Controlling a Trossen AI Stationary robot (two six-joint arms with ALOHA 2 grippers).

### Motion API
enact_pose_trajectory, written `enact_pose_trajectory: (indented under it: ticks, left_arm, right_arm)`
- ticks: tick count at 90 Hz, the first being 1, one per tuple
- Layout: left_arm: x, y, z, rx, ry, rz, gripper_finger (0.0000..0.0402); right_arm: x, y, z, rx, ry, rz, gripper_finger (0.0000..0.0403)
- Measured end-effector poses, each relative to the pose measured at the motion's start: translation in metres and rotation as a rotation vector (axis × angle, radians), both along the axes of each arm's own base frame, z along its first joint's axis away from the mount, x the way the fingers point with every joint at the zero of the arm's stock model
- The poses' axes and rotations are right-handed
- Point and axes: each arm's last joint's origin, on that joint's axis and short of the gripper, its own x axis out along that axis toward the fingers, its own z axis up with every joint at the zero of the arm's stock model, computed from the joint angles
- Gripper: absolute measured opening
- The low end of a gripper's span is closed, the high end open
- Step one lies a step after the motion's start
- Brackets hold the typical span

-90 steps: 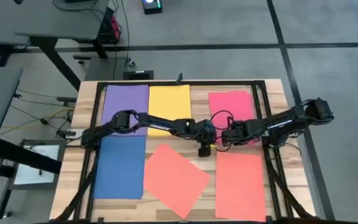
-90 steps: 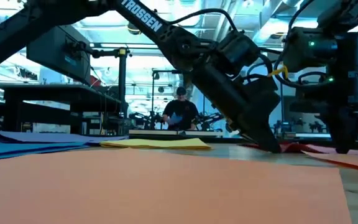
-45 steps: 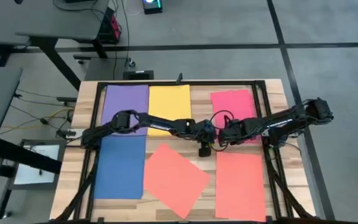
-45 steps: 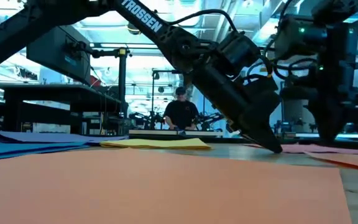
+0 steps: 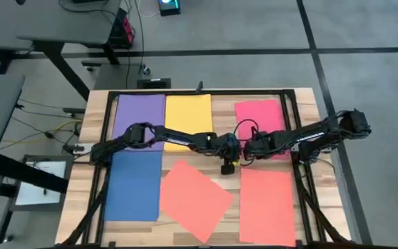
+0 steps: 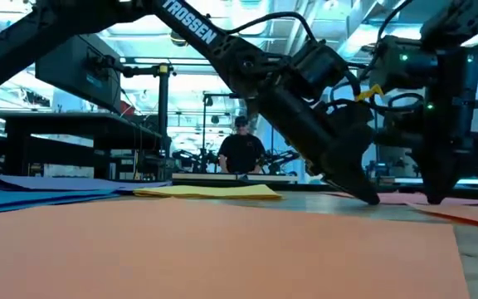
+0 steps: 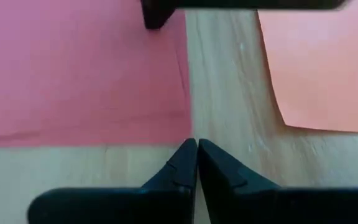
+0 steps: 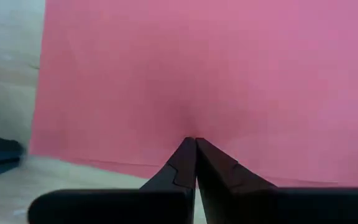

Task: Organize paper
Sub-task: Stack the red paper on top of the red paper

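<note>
- The left hand (image 5: 225,167) reaches low across the wooden surface (image 5: 222,111) to its middle, fingers pressed together, holding nothing, tips on bare wood beside the flat red-pink paper sheet (image 5: 258,117).
- The right hand (image 8: 195,142), fingers likewise closed, presses down on that sheet's near edge.
- The sheet lies far-right, long axis front-to-back.

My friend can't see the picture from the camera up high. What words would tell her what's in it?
Two dark robot arms reach toward each other over a wooden table, the left gripper and the right gripper close together near the middle. Flat sheets lie around them: purple sheet, yellow sheet, red-pink sheet, blue sheet, and two orange-coral sheets, one turned crooked.
</note>
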Motion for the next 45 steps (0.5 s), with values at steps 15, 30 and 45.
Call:
enact_pose_trajectory:
  ticks: [15,30,45]
  left_arm:
    - [0.0005,-0.0001,0.0002,0.007,-0.008,0.006,0.0001]
    - [0.0005,-0.0001,0.0001,0.006,-0.007,0.006,0.0001]
    - [0.0002,-0.0001,-0.0002,0.006,-0.002,0.006,0.0001]
  right_arm:
    - [0.0056,0.0032,0.0007,0.013,-0.059,0.013,0.0000]
    - [0.0048,0.0032,0.0011,0.018,-0.053,0.018,0.0000]
    - [0.0078,0.0014,0.0100,0.017,-0.041,0.026,0.0000]
